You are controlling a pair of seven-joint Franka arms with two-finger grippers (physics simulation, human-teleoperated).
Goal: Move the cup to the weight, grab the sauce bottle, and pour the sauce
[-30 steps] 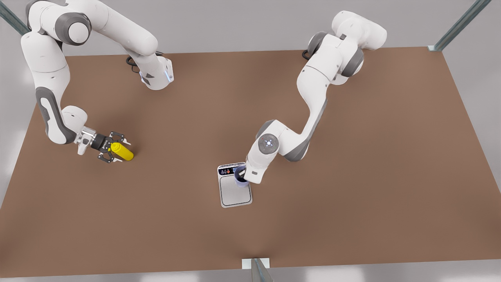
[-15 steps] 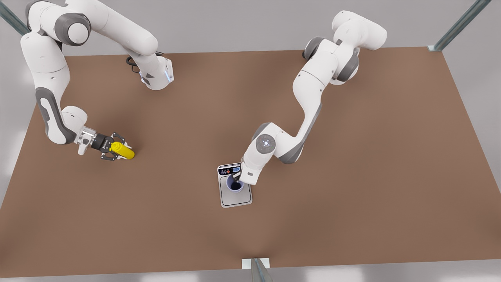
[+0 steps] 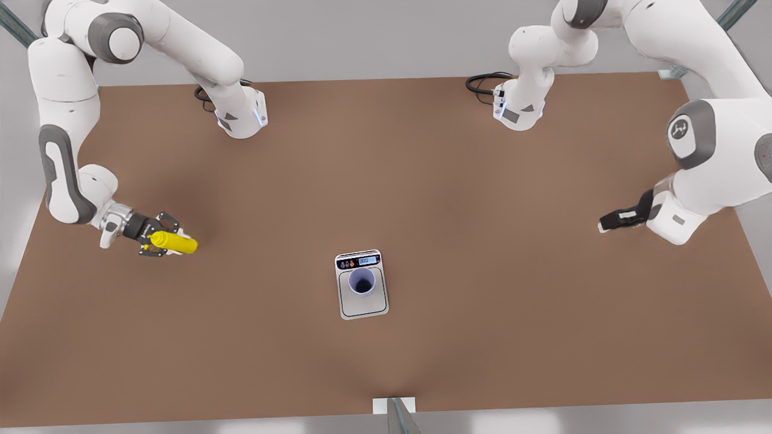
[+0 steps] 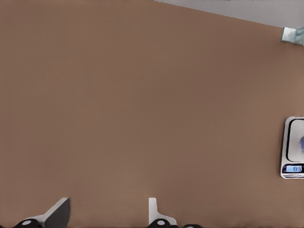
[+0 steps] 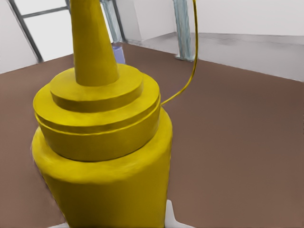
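Observation:
The lavender-blue cup point(image 3: 362, 281) stands upright on the weight point(image 3: 362, 308), a flat scale with a lit display, near the table's middle front. No gripper touches it. At the front view's left, my right gripper point(image 3: 154, 242) is shut on the yellow sauce bottle point(image 3: 176, 243). The right wrist view looks along the sauce bottle point(image 5: 104, 161) past its nozzle, with the cup point(image 5: 118, 52) far behind. At the front view's right, my left gripper point(image 3: 607, 223) hangs open, far from the scale. My left gripper point(image 4: 107, 213) has nothing between its fingers; the weight point(image 4: 290, 142) sits off to one side.
The brown table point(image 3: 494, 301) is bare around the scale. Both arm bases point(image 3: 241, 117) point(image 3: 518, 111) stand at the table's far edge. A metal post point(image 3: 395, 416) rises at the front edge.
My left gripper let go of the cup on the scale and swung far to the front view's right. My right gripper closed on the sauce bottle and shifted slightly left.

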